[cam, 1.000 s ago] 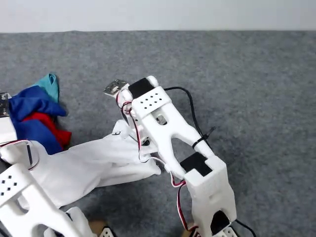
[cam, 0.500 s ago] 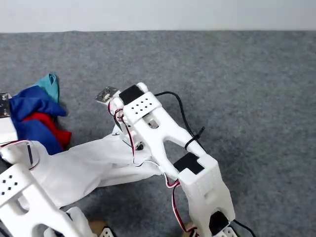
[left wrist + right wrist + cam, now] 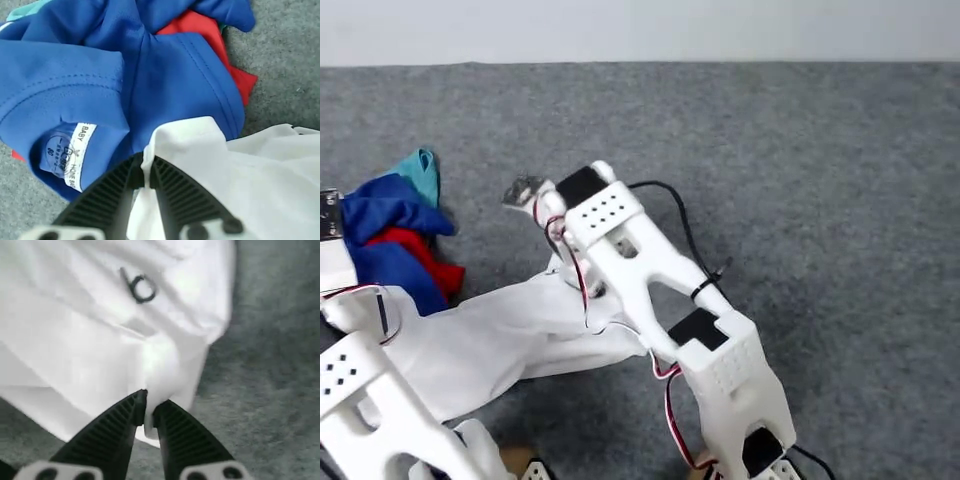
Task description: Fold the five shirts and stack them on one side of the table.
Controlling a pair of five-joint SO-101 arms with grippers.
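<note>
High view: shows a white shirt [image 3: 510, 335] drawn out low across the near left of the grey table [image 3: 820, 200], between the two arms. Left wrist view: finds the left gripper [image 3: 145, 170] pinched tight on a thin edge of that shirt, right beside the blue shirt [image 3: 75, 75] and red shirt [image 3: 200, 30] heaped with a teal shirt [image 3: 420, 170] at the table's left side. Right wrist view: finds the right gripper [image 3: 149, 407] likewise closed on a bunched fold of the white cloth, at the end away from the heap. Looks like a two-point hold meant to stretch the garment flat before any fold, with opposite ends taken so as to pull out the slack. Leaves the heap loose and crumpled, probably as the waiting supply. Suggests an early stage, with nothing folded yet.
</note>
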